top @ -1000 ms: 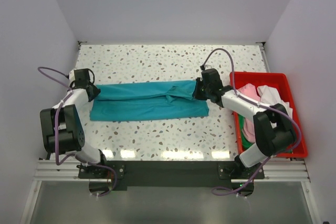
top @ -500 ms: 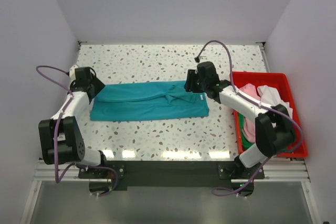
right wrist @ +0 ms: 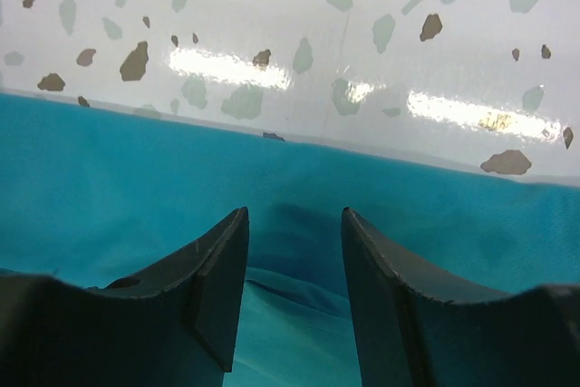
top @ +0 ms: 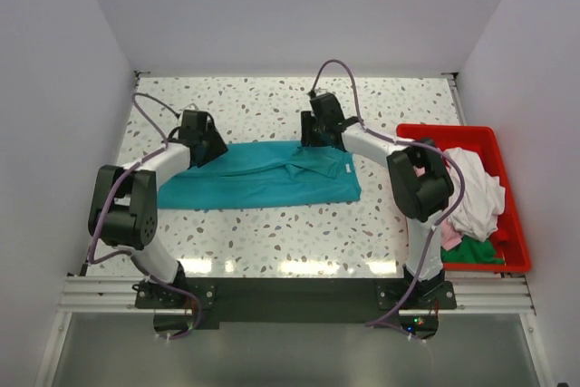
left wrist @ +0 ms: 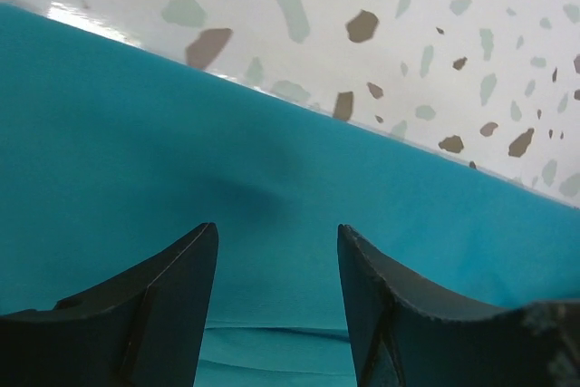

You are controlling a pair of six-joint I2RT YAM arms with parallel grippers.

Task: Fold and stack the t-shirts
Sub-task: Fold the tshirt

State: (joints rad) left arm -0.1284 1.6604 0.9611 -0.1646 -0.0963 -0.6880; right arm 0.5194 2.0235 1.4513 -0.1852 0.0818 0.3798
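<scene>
A teal t-shirt [top: 263, 178] lies on the speckled table, folded lengthwise into a long strip. My left gripper [top: 208, 146] is open at the strip's far edge near its left end. In the left wrist view the gripper [left wrist: 276, 235] has its fingers spread just above flat teal cloth [left wrist: 272, 169], holding nothing. My right gripper [top: 314, 138] is open at the far edge right of the middle. In the right wrist view the gripper [right wrist: 294, 220] stands over a crease in the teal cloth [right wrist: 109, 160], empty. White [top: 473, 183], pink [top: 446, 235] and green [top: 473, 252] shirts lie in the bin.
A red plastic bin [top: 453, 130] stands at the table's right edge. White walls close in the table at the left, back and right. Bare speckled tabletop [top: 263, 101] shows beyond the shirt's far edge and in front of it [top: 272, 233].
Both grippers have moved inward from the strip's two ends toward its middle, along the far edge. The teal cloth now lies flatter, and the right arm still reaches over the bin.
</scene>
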